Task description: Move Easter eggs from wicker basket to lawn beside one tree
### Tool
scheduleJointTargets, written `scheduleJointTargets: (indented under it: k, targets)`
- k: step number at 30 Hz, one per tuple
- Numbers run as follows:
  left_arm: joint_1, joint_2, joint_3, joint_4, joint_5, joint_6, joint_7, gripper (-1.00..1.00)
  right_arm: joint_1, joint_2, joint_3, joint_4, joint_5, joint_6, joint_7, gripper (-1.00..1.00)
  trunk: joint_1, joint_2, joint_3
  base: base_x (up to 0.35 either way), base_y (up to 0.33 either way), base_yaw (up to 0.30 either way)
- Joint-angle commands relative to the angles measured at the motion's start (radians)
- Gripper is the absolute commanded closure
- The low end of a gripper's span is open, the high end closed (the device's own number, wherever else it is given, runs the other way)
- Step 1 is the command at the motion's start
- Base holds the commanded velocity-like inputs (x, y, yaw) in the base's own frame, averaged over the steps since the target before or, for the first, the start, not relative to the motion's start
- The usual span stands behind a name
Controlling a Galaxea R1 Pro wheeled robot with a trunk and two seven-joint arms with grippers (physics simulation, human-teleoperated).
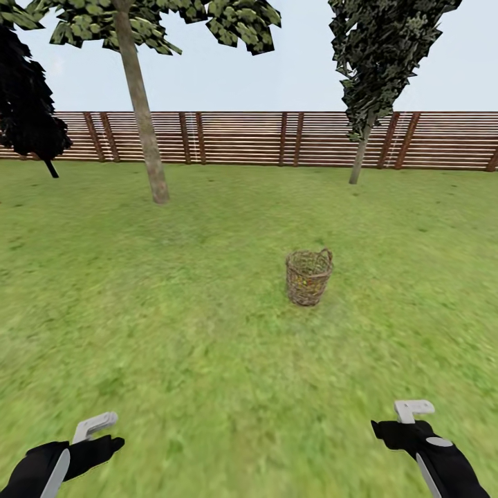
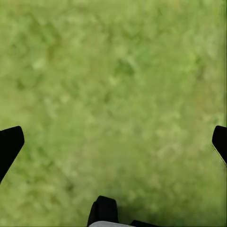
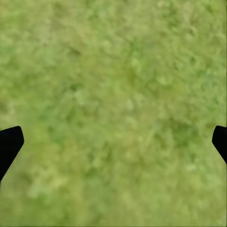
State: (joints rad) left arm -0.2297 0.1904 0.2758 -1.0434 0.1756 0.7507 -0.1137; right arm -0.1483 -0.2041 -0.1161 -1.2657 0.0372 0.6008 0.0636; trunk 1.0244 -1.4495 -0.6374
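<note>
The wicker basket (image 1: 308, 277) stands upright on the lawn (image 1: 207, 346), a few steps ahead and slightly right of centre. Small yellowish flecks show through its lattice, but I cannot make out the Easter eggs as separate shapes. A tree (image 1: 142, 111) with a thick, slanted, pale trunk rises at the back left, well beyond the basket. My left gripper (image 1: 100, 434) (image 2: 113, 146) and right gripper (image 1: 408, 422) (image 3: 113, 146) hang low at the near edge, far short of the basket. Both are open over bare grass, with nothing between their fingers.
A brown slatted fence (image 1: 277, 138) closes the garden at the back. A slim straight tree (image 1: 360, 149) stands at the back right, and a near-black conifer (image 1: 28, 117) at the far left. Grass stretches between me and the basket.
</note>
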Motion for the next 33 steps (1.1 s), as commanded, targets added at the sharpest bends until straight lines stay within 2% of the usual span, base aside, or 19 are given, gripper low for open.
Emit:
scheduleJointTargets:
  k: [1, 33]
  targets:
    - [-0.001, 0.000, 0.002, -0.001, 0.002, 0.006, -0.003, -1.00, 0.000, 0.000, -0.002, -0.001, 0.004, 0.005, 0.007, -1.00, 0.001, 0.000, -0.001, 0.341, 0.000, 0.000]
    - [-0.001, -0.001, 0.002, -0.001, 0.002, 0.006, -0.003, -1.00, 0.000, 0.000, -0.005, 0.000, 0.006, 0.007, 0.007, -1.00, 0.001, 0.000, -0.001, 0.341, 0.000, 0.000]
